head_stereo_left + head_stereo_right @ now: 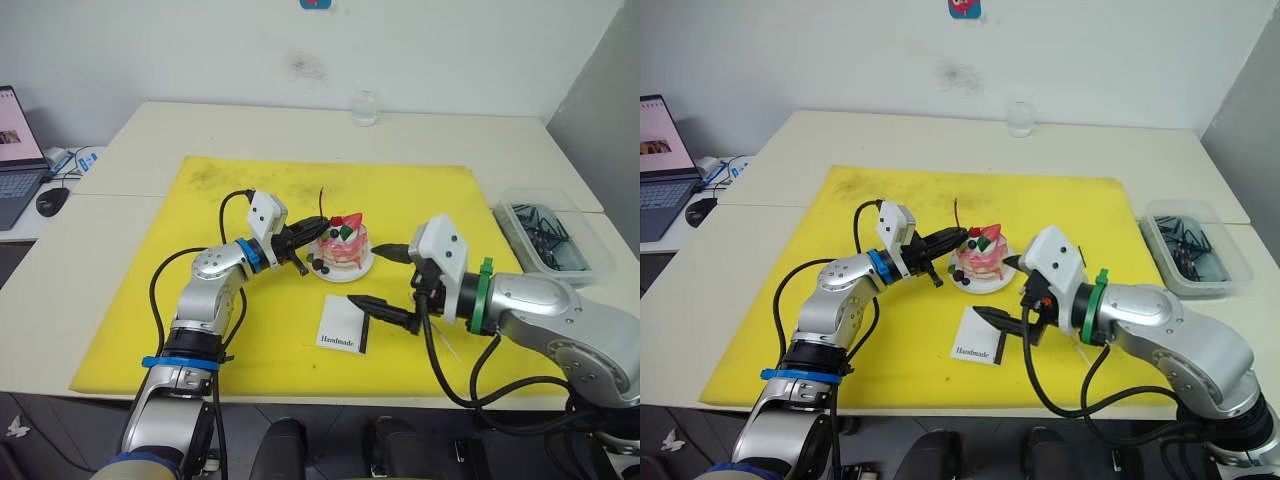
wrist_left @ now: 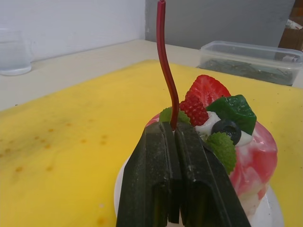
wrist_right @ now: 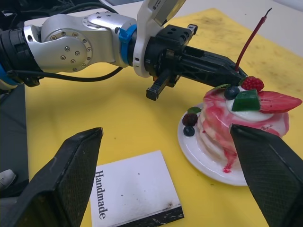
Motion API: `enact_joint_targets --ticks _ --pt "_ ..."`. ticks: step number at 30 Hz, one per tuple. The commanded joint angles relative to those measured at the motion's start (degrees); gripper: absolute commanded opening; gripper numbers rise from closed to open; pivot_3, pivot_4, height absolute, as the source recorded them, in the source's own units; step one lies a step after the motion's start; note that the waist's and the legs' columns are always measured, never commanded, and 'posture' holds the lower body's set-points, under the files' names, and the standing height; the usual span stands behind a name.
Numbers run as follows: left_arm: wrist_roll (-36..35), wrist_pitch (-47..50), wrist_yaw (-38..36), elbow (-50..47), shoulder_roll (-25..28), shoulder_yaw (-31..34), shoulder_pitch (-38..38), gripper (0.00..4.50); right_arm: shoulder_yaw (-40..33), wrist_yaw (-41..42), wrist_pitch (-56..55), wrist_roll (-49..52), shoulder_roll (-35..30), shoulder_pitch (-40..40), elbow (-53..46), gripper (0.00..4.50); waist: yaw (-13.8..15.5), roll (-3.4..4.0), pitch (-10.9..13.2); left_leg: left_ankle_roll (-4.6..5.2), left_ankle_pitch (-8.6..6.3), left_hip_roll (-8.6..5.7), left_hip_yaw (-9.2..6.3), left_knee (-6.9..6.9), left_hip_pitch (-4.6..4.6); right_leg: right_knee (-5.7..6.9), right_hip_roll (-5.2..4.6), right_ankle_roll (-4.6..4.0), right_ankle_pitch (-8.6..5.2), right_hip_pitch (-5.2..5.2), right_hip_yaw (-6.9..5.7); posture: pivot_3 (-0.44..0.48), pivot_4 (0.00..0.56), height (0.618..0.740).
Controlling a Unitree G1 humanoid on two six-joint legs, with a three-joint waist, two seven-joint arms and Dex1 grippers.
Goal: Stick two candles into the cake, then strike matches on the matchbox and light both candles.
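The small pink-and-white cake (image 1: 342, 248) with its strawberry and berries sits on a white plate (image 1: 354, 273) in the middle of the yellow mat. My left gripper (image 2: 173, 130) is shut on the lower part of a thin reddish candle (image 2: 163, 61). The candle rises upright, slightly curved, at the cake's back-left top edge. My right gripper (image 1: 378, 277) is open, just right of the cake and above the white "Handmade" matchbox (image 1: 342, 325), and holds nothing. The matchbox lies flat in front of the cake. A thin pale stick, most likely a match, lies on the mat by my right gripper.
A yellow mat (image 1: 200, 300) covers the table's centre. At the right edge stands a clear plastic container (image 1: 548, 232) holding dark thin items, too small to tell apart. A glass (image 1: 365, 106) stands at the back. At the far left are a laptop (image 1: 15, 150) and a mouse (image 1: 50, 200).
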Motion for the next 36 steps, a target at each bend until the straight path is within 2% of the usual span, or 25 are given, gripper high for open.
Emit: enact_joint_targets --ticks 1,3,10,17,18,26,36 --pt "0.8 0.9 0.6 0.1 -0.6 -0.6 0.6 0.00 -0.9 0.3 -0.6 -0.5 0.0 0.0 -1.9 4.47 0.0 0.00 0.0 0.00 0.00 0.00 0.00 0.00 0.00 0.00 0.00 0.00 0.00 0.00 0.00 0.000 0.150 0.740" --pt "-0.6 2.6 0.7 -0.5 -0.9 0.0 0.2 0.00 -0.9 0.3 -0.7 -0.6 0.0 0.0 -1.9 4.47 0.0 0.00 0.0 0.00 0.00 0.00 0.00 0.00 0.01 0.00 0.00 0.01 0.00 0.01 0.00 0.000 0.150 0.740" --pt "-1.9 5.0 1.3 -3.5 -1.1 1.3 0.2 2.00 -1.1 0.4 -0.5 -0.6 0.5 0.3 -2.1 4.50 0.0 0.00 0.0 0.00 0.00 -0.01 -0.01 0.01 0.02 0.01 0.00 0.01 0.01 0.02 -0.01 0.000 0.150 0.740" --pt "-1.8 5.3 3.6 -5.5 -0.5 2.8 -0.1 4.27 -1.1 0.1 -0.4 -0.7 0.9 0.5 -2.2 4.50 0.0 0.00 0.0 0.00 0.00 0.00 -0.01 0.02 0.01 0.00 -0.01 0.02 0.01 0.02 0.01 0.000 0.150 0.740" --pt "-1.7 5.2 3.9 -5.7 -0.4 2.9 -0.2 4.45 -1.1 0.1 -0.4 -0.8 1.0 0.4 -2.2 4.50 0.0 0.00 0.0 0.00 0.00 -0.01 -0.01 0.02 0.01 0.01 0.00 0.02 0.01 0.02 0.00 0.000 0.150 0.740" --pt "-1.5 4.9 4.0 -7.1 0.4 3.2 0.3 4.45 -0.9 0.0 -0.7 -1.5 1.7 0.2 -1.9 4.50 0.0 0.00 0.0 0.00 0.00 0.00 -0.01 0.02 0.01 0.01 0.01 0.02 0.01 0.02 0.01 0.000 0.150 0.740" --pt "-3.7 10.0 2.2 -14.9 5.9 4.1 2.7 4.45 -1.8 -0.4 -1.0 -1.5 2.2 0.6 -2.4 4.50 -0.2 0.00 0.0 0.00 0.00 0.02 -0.03 0.01 0.02 0.02 0.02 0.02 0.01 0.01 0.00 0.000 0.150 0.740"
